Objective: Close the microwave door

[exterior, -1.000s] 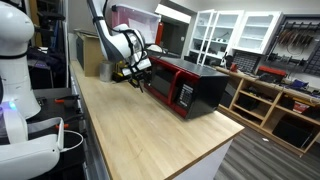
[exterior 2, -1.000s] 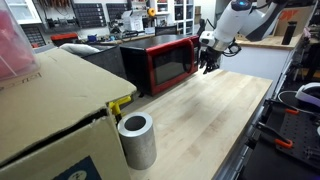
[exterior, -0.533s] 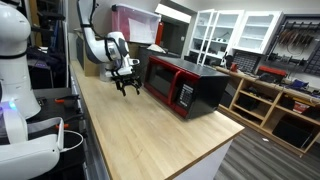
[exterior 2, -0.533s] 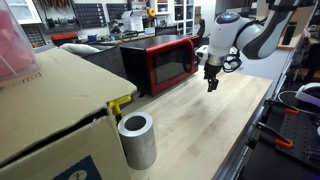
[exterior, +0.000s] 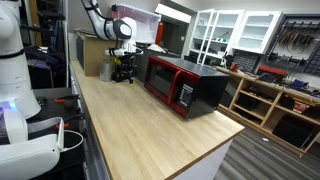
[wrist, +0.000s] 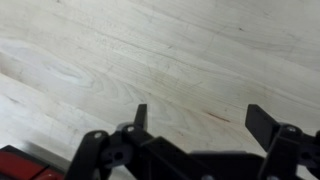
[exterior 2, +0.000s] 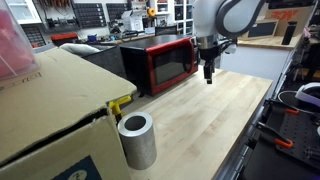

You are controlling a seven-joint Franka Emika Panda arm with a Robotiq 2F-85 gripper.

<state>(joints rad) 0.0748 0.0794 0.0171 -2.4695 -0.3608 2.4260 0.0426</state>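
Microwave (exterior: 192,88): sitting on the worktop (exterior: 150,135), red front facing out over the open boards, black casing behind.
Microwave door (exterior: 163,80): lying flush with the red front in both exterior views, showing no gap and no dark inner face; looking shut, or very nearly so.
Claw (exterior: 124,72): hanging over the worktop near the microwave's front, touching nothing; fingers (wrist: 140,118) standing wide apart in the wrist view, gripping nothing.
Step in hand: judging by the flush door, closing seemingly done and only clearing away remaining; not possible to tell from here whether the latch is catching.
Doing it well: if pressing again, pushing on the door's free edge, away from the hinge and square to the panel; keeping the force steady rather than jabbing; staying on the red frame and off the window; watching for the whole box sliding on the smooth wood. Not possible to tell which side is carrying the hinge.
Materials and shapes: worktop showing pale wood with long straight grain, flat and matt; door framing a dark, glassy window in glossy red; casing looking like hard black sheet, boxy and square-cornered.
Nearby: brown cardboard box (exterior 2: 50,110) and grey cylinder (exterior 2: 137,140) standing nearer the camera than the microwave, not blocking the door.
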